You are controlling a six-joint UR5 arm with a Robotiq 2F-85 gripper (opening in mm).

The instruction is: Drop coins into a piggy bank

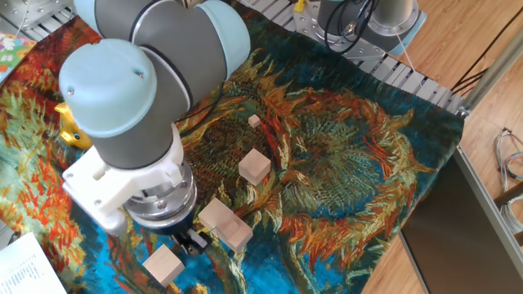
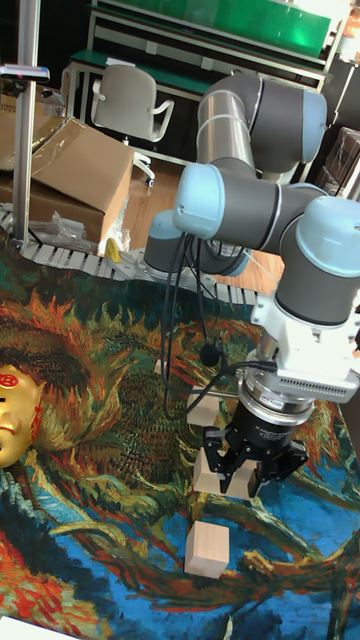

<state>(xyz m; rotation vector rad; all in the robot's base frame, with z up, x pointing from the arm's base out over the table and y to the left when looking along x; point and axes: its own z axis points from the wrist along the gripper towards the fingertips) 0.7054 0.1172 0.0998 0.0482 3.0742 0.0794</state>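
The gold piggy bank (image 2: 14,414) with red markings stands at the left edge of the tall fixed view. In the fixed view only a gold sliver of the piggy bank (image 1: 71,131) shows behind the arm. My gripper (image 2: 252,472) points down, low over the cloth among pale wooden blocks, well to the right of the bank. In the fixed view the gripper (image 1: 193,242) shows only as black tips between two blocks. The fingers' spacing is unclear. No coins are visible in either view.
Pale wooden blocks lie around the gripper: one in front (image 2: 209,548), one beside it (image 1: 224,222), one farther off (image 1: 255,167) and a small one (image 1: 255,121). A sunflower-patterned cloth (image 1: 351,163) covers the table. Papers (image 1: 24,265) lie at the near left corner.
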